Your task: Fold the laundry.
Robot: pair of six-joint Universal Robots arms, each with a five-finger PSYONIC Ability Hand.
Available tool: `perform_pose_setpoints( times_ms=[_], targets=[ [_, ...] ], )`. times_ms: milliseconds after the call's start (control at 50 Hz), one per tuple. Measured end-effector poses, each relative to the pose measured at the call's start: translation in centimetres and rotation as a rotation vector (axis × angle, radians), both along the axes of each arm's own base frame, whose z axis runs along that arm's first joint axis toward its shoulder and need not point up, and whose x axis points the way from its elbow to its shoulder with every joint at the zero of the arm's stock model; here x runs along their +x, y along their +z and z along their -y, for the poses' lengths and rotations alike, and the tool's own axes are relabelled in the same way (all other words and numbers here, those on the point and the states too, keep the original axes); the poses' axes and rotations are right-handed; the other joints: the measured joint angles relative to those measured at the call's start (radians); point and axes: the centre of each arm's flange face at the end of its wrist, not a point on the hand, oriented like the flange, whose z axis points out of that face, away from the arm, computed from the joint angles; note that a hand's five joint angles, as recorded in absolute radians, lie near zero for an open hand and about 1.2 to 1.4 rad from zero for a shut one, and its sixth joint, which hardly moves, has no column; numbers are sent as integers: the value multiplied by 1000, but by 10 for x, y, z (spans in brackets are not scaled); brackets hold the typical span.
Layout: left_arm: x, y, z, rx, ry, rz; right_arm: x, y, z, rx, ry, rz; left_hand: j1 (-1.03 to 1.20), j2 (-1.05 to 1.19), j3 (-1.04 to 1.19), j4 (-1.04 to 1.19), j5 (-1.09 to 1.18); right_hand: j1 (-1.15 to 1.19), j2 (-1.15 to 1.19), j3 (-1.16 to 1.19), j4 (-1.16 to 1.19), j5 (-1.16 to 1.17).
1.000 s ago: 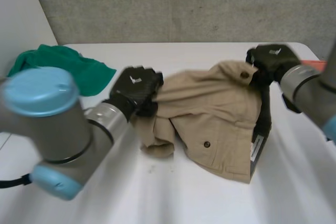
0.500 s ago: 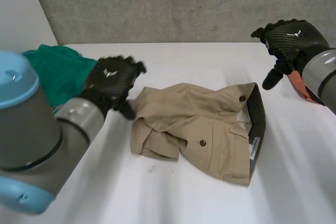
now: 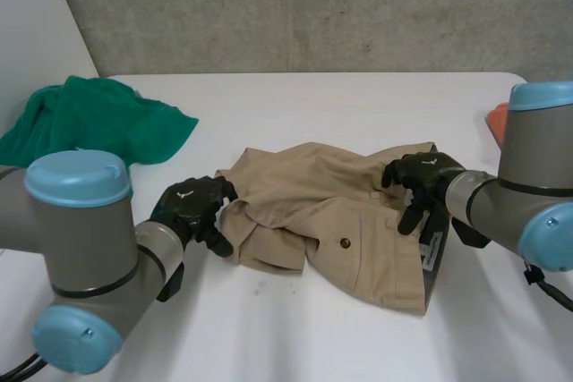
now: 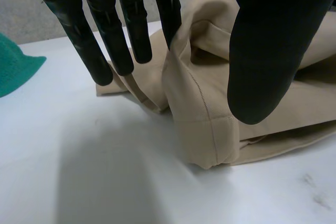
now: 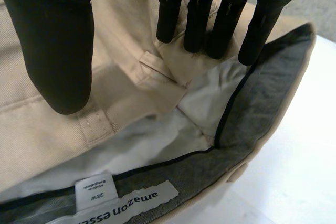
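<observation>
Khaki shorts (image 3: 340,221) lie loosely folded in the middle of the white table (image 3: 304,337), with the waistband and its grey lining (image 5: 262,98) turned toward my right arm. My left hand (image 3: 190,207) is at the shorts' left folded edge (image 4: 205,129). Its fingers (image 4: 126,30) are straight and spread, with the thumb apart on the other side of the fold, and nothing is pinched. My right hand (image 3: 419,176) hovers over the open waistband, fingers (image 5: 199,9) straight and thumb wide apart, above the white pocket lining and the size label (image 5: 121,205).
A crumpled green cloth (image 3: 98,118) lies at the table's back left. An orange thing (image 3: 495,118) peeks out behind my right arm at the table's right edge. A grey wall stands behind the table. Bare table shows in front of the shorts.
Both hands let go of the shorts, lifted apart with fingers spread, then came back down to the left fold and the waistband. The shorts dropped onto the table.
</observation>
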Motion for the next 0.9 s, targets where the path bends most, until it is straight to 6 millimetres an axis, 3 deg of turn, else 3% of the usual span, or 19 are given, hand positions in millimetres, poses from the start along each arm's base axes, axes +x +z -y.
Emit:
perform_pose_setpoints(
  times_ms=[200, 280, 320, 380, 520, 560, 580, 600, 660, 740, 820, 900],
  targets=[
    [-10, -18, 16, 18, -5, 17, 9, -23, 12, 40, 2, 35, 469, 499, 497, 497, 489, 47, 61, 51, 44, 39],
    [-13, -17, 20, 5, -7, 20, 13, -23, 9, 43, 21, 40, 550, 625, 617, 627, 601, 481, 498, 497, 512, 492],
    [-14, -14, 22, -7, -8, 18, 15, -21, 8, 35, 30, 42, 550, 627, 618, 629, 601, 585, 648, 636, 640, 606],
    [-16, -2, 25, -39, -7, 8, 17, -9, 8, 9, 39, 45, 551, 627, 618, 629, 601, 585, 670, 660, 674, 609],
    [-13, 65, 22, -202, -24, -14, 11, 59, 0, -151, 60, 41, 551, 630, 625, 629, 601, 585, 670, 660, 677, 609],
    [-7, 101, 17, -307, -35, -1, 4, 97, -9, -260, 75, 5, 551, 631, 625, 629, 601, 585, 670, 663, 677, 609],
    [-7, 101, 17, -307, -35, -1, 4, 97, -9, -260, 75, 5, 551, 631, 625, 629, 601, 585, 670, 663, 677, 609],
    [-3, 127, 12, -390, -43, 18, -3, 124, -17, -345, 81, -35, 551, 631, 625, 629, 601, 585, 670, 665, 678, 609],
    [4, 164, 2, -518, -53, 55, -16, 165, -33, -481, 72, -102, 551, 631, 625, 629, 601, 585, 672, 665, 678, 609],
    [10, 198, -10, -642, -67, 106, -30, 206, -56, -615, 47, -168, 556, 631, 631, 629, 614, 585, 672, 665, 678, 609],
    [12, 212, -17, -696, -90, 160, -37, 221, -73, -657, 45, -217, 556, 633, 632, 630, 617, 585, 672, 665, 678, 609],
    [9, 204, -12, -677, -121, 213, -36, 209, -73, -613, 75, -279, 556, 633, 632, 633, 617, 585, 672, 673, 678, 616]
  ],
)
